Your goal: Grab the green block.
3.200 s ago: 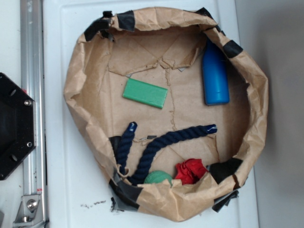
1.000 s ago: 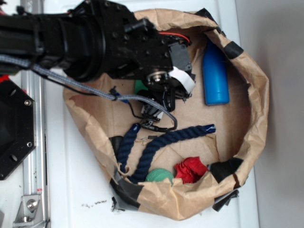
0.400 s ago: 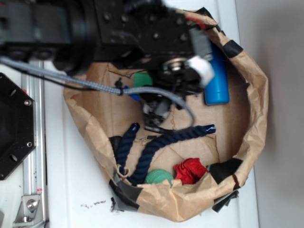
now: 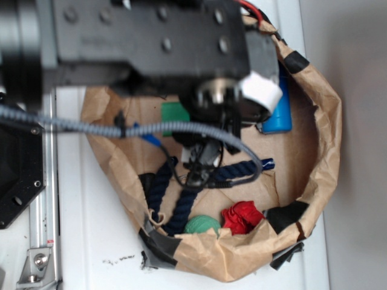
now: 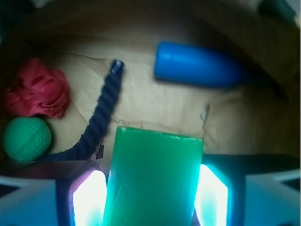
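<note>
On my wrist view the flat rectangular green block fills the lower centre of the frame, and it sits between the two glowing pads of the gripper. The pads stand against both long sides of the block, so I judge that the gripper is clamped on the green block, or very nearly so; a thin gap I cannot exclude. In the exterior view only a small corner of the green block is visible, in the upper middle of the frame under the black arm, inside the brown paper bowl.

So the approach and the placing around the block look done. Whether the block is already off the paper floor, I cannot tell from these views. What remains is to confirm a firm hold and to lift it.

The other things lie apart from the block: the blue plastic bottle at upper right of the wrist view, the dark navy rope at centre left, the red crumpled cloth and the round green ball at left.

I can read no brand, label or writing anywhere.
</note>
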You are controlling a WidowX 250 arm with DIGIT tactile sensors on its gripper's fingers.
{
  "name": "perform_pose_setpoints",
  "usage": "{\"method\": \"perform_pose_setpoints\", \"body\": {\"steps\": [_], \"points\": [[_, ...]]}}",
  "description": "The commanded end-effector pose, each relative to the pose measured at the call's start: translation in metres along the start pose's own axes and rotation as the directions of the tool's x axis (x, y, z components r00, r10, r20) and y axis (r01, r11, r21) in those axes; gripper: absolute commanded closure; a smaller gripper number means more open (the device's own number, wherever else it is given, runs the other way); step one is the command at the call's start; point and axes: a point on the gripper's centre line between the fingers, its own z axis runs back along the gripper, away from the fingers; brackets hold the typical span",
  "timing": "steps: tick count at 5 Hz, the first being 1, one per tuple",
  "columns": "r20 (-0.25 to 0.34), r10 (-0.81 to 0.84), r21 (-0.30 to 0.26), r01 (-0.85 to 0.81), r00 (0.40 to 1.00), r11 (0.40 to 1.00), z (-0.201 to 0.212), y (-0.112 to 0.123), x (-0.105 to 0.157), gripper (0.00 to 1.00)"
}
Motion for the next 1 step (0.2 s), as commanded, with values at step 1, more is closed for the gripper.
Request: {"method": "perform_pose_setpoints", "body": {"steps": [1], "points": [[0.090, 0.228, 0.000, -0.229, 0.969, 0.973, 0.0144, -0.0016, 0.0006, 1.00]]}}
